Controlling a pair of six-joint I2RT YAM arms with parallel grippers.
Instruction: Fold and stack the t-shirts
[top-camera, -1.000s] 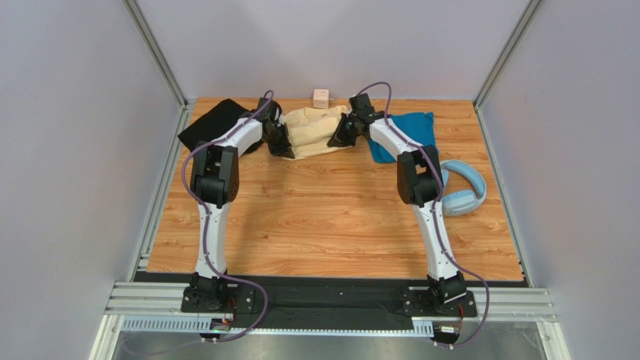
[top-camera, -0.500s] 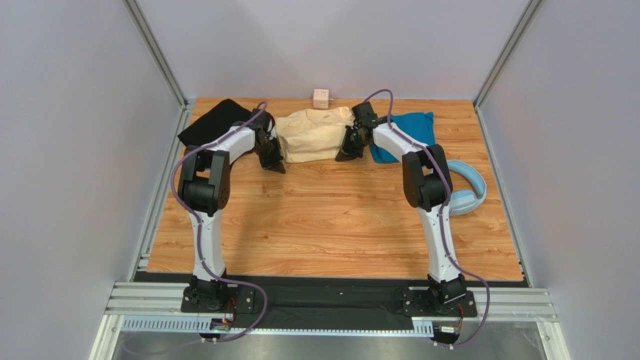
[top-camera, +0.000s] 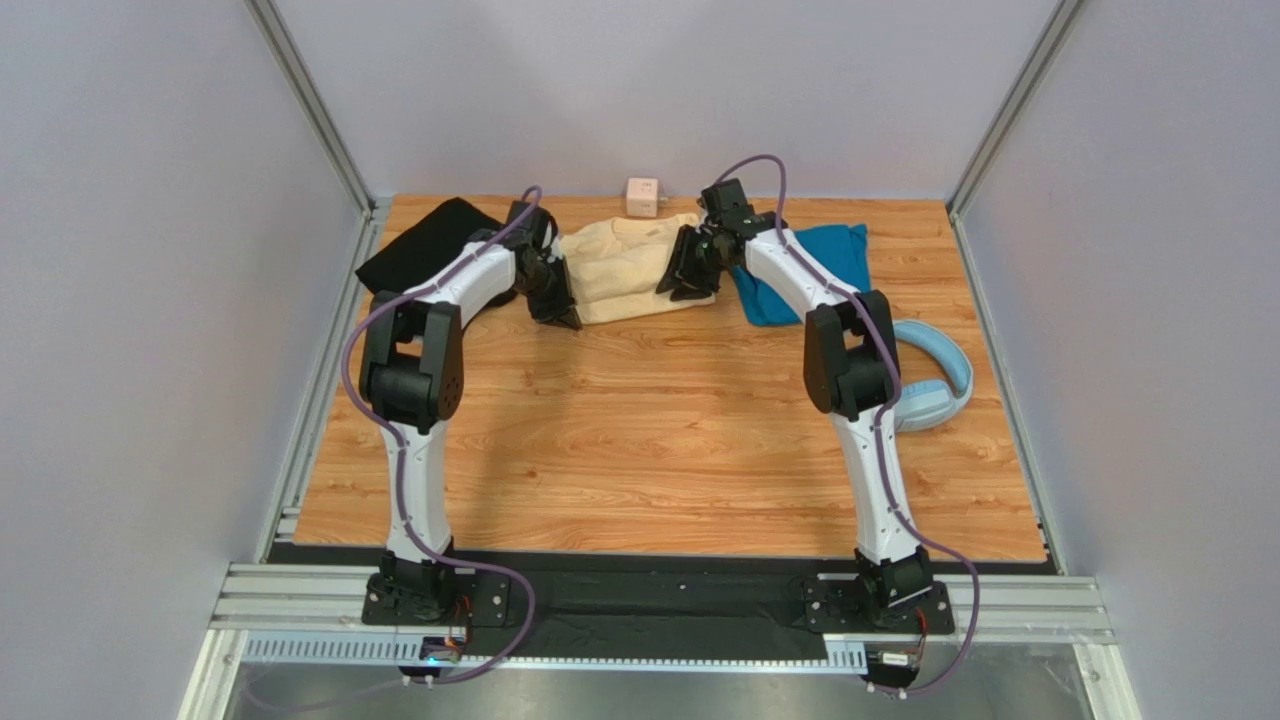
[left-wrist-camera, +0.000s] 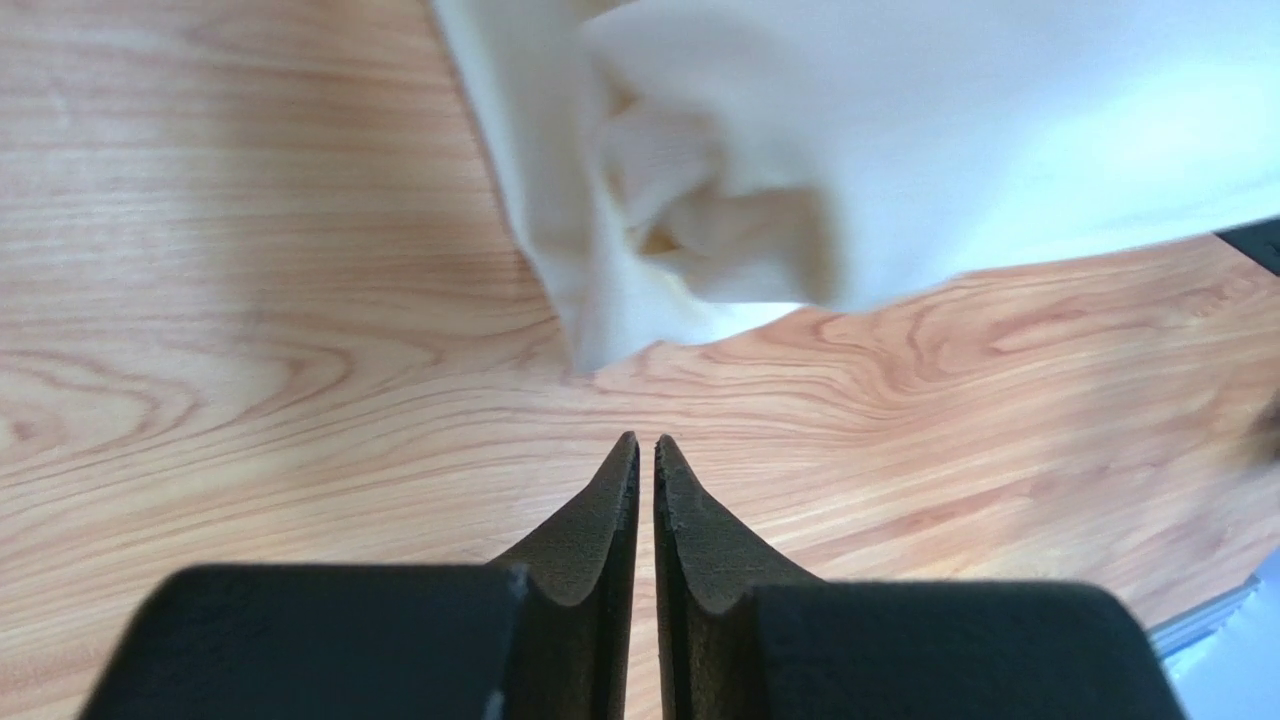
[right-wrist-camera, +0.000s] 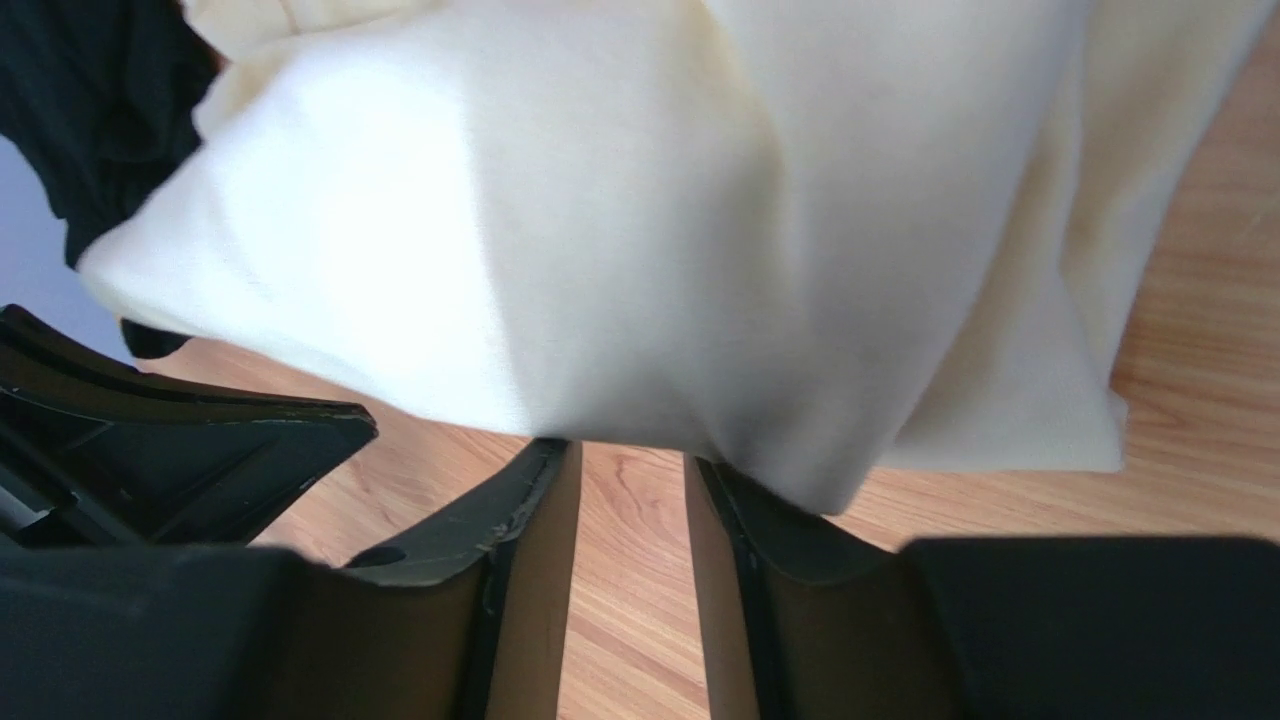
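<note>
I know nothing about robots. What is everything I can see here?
cream t-shirt: one, rumpled, far middle
black t-shirt: one, far left
teal t-shirt: one, far right
cube: one, pink, far edge
headphones: one pair, light blue, right side
table: one, wood-grain
left arm, right arm: white and black, bases at near edge
left gripper: black, by the cream t-shirt's corner, jaws barely apart, empty
right gripper: black, at the cream t-shirt's edge, jaws open

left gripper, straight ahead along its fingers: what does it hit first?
Likely the bunched corner of the cream-yellow t-shirt, just past the left gripper; depth's unclear, so the table could come first.
</note>
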